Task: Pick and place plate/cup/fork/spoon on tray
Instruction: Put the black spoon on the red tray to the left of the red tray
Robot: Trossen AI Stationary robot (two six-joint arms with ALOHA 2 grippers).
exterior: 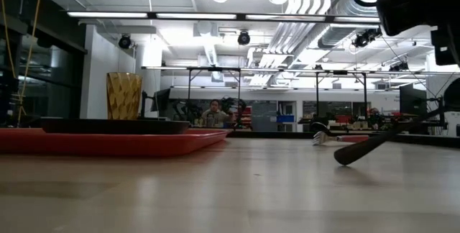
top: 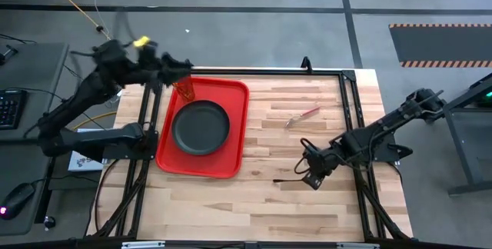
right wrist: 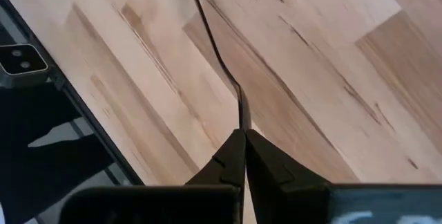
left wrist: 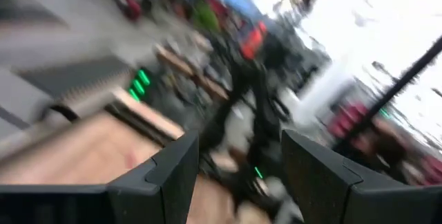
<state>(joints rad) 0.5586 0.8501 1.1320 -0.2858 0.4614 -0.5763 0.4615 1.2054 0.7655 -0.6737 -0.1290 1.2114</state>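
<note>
The red tray (top: 231,137) lies at the table's left with the dark plate (top: 201,126) on it. The amber cup (top: 184,89) stands upright on the tray's far left corner; it also shows in the low view (exterior: 124,96). My left gripper (top: 181,68) is open and empty, just beyond the cup above the tray's far edge. The reddish fork (top: 302,115) lies flat on the bare wood right of the tray. My right gripper (top: 310,175) is shut on the dark spoon (top: 287,180) near the table's right side. My right gripper pinches the spoon's thin handle (right wrist: 242,119) between its two fingertips, near the handle's free end. The fingers lie along the handle, which runs straight on from them. The spoon is tilted: its bowl end (exterior: 345,157) rests on the table and the handle slants up.
A black metal frame (top: 346,103) runs round the table top. Bare wood lies between the tray and the spoon. A person (exterior: 213,112) sits far back in the room beyond the table.
</note>
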